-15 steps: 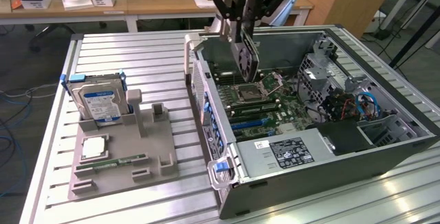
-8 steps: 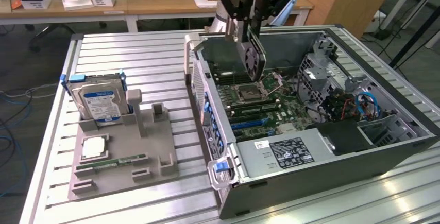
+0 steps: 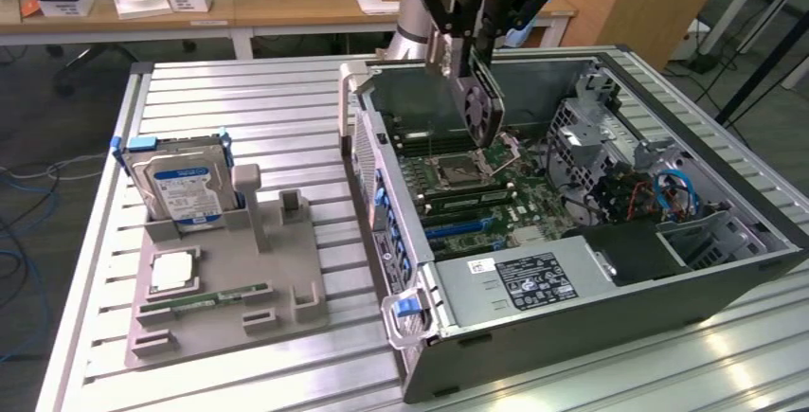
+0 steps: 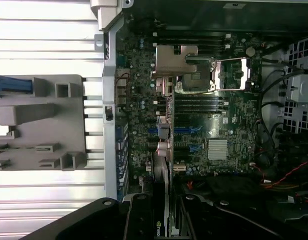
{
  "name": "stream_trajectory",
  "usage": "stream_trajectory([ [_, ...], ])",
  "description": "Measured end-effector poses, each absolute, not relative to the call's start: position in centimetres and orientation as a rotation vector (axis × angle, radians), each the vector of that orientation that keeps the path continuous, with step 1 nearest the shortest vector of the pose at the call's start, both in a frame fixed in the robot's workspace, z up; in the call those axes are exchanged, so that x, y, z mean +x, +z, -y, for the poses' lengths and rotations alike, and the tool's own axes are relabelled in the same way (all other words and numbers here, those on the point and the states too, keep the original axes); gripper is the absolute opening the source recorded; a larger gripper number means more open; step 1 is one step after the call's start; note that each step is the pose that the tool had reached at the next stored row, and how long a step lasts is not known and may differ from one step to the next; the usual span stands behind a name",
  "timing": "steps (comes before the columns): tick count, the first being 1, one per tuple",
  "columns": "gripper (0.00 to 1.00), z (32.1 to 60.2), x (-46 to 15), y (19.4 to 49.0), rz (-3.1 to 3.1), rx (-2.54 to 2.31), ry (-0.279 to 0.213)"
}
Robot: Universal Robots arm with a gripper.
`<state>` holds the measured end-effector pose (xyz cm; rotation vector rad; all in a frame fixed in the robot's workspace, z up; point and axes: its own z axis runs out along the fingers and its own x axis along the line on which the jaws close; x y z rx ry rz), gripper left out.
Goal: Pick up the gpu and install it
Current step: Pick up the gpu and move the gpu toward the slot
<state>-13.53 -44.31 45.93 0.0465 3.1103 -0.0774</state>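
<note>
Claw (image 3: 463,52) gripping gpu (image 3: 480,104) upright, lower edge above motherboard (image 3: 506,194), inside open case (image 3: 657,322)

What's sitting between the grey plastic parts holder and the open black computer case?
Nothing, just a bare strip of slatted aluminium table, as the exterior view shows.

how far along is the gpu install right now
Done: the pick-up. The gpu is off the table and clamped in the gripper.
In hand: the card hangs on edge inside the open computer case, above the motherboard; the wrist view looks down its edge toward the blue expansion slots.
Left: seating. The card is not yet in any slot.
</note>
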Motion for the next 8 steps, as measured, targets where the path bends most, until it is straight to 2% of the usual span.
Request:
stream_trajectory([
  [8, 0.26, 44.3, -12.1, 45.9, -3.11, 0.047, -0.077],
])
